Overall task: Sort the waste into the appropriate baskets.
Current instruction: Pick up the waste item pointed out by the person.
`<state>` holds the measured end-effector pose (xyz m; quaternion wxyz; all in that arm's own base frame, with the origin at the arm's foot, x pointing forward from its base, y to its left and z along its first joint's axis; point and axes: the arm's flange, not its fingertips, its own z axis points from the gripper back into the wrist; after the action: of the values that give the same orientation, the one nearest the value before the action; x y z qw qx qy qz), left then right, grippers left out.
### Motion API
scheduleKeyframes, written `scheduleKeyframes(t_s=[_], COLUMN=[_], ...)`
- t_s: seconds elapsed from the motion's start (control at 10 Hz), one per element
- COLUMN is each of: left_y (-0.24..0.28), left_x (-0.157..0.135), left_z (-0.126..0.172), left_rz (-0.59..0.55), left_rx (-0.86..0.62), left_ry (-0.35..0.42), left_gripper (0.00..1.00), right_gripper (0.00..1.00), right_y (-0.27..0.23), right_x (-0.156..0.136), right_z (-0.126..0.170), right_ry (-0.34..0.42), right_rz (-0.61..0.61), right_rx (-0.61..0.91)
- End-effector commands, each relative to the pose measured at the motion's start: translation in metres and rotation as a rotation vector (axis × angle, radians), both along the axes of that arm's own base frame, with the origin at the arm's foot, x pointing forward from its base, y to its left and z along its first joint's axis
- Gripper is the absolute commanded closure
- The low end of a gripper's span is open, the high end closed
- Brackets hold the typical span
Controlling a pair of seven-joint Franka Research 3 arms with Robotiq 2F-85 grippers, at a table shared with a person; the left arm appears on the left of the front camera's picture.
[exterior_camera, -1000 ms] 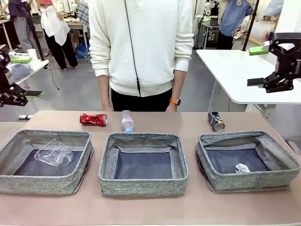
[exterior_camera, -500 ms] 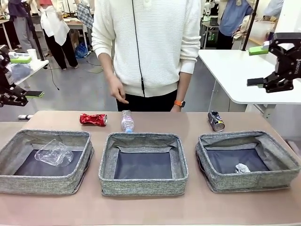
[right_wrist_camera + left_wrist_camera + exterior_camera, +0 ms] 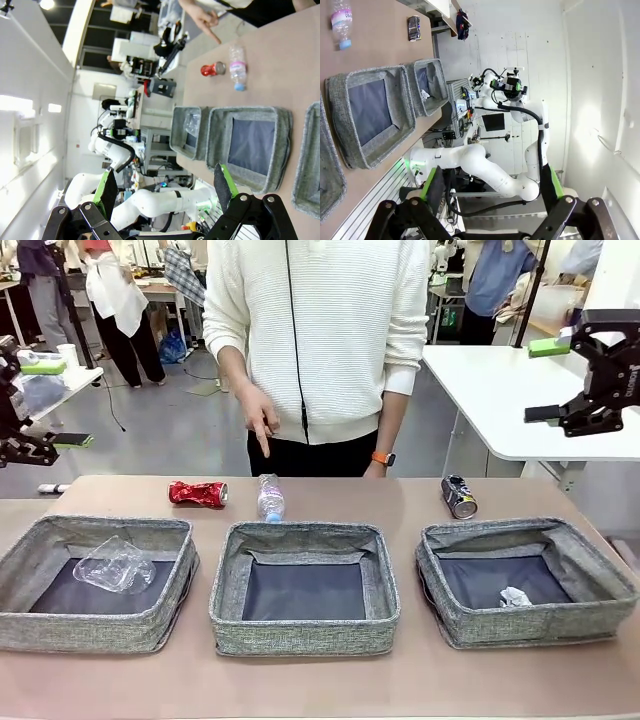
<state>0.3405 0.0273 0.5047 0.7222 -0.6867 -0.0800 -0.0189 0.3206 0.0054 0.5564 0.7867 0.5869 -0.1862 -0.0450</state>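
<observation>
With the cup [image 3: 113, 565] lying in the left basket [image 3: 100, 632] and the paper ball [image 3: 514, 596] in the right basket [image 3: 530, 628], the left gripper [image 3: 58, 403] and right gripper [image 3: 548, 380] are hanging raised, jaws released and empty, while the person's hand [image 3: 262, 425] is pointing down toward the red can [image 3: 198, 494] and bottle [image 3: 270, 498] lying behind the baskets, so an arm is probably needing to reach over and grasp one.

Middle basket [image 3: 300, 633]: top unblocked | just behind it: bottle [image 3: 270, 498] laid, hand [image 3: 260, 423] held above | either side: narrow gaps bounded by left basket [image 3: 90, 632], right basket [image 3: 520, 630].

Baskets [image 3: 305, 625] of rough grey woven cloth, red can [image 3: 198, 494] — glossy metal, clear plastic bottle [image 3: 270, 498]
</observation>
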Motion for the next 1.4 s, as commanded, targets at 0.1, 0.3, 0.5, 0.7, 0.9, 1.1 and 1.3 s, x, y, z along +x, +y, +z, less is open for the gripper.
scheduleKeyframes(t_s=[0.1, 0.3, 0.5, 0.7, 0.9, 1.1, 1.3], left_y=[0.001, 0.001, -0.011, -0.055, -0.123, -0.168, -0.167], left_x=[-0.002, -0.002, 0.014, 0.053, 0.077, 0.096, 0.082], left_z=[0.0, 0.0, 0.004, 0.021, 0.016, -0.003, 0.008], left_rz=[-0.013, -0.013, -0.04, 0.074, -0.016, -0.01, -0.007], left_rx=[0.004, 0.004, 0.05, 0.322, 0.844, 1.143, 0.823], left_ry=[-0.015, -0.015, -0.09, -0.199, -0.177, -0.152, -0.267], left_gripper=[0.0, 0.0, 0.0, 0.0, 0.0, 0.0, 0.0], right_gripper=[0.0, 0.0, 0.0, 0.0, 0.0, 0.0, 0.0], right_y=[0.001, 0.001, 0.001, 0.001, 0.001, 0.001, 0.001], right_x=[0.0, 0.0, 0.0, 0.0, 0.0, 0.0, 0.0], right_z=[0.003, 0.003, 0.003, 0.003, 0.003, 0.003, 0.003], right_ry=[0.021, 0.021, 0.021, 0.021, 0.021, 0.021, 0.021], right_rz=[-0.001, -0.001, -0.001, -0.001, -0.001, -0.001, -0.001], right_rx=[0.005, 0.005, 0.005, 0.005, 0.005, 0.005, 0.005])
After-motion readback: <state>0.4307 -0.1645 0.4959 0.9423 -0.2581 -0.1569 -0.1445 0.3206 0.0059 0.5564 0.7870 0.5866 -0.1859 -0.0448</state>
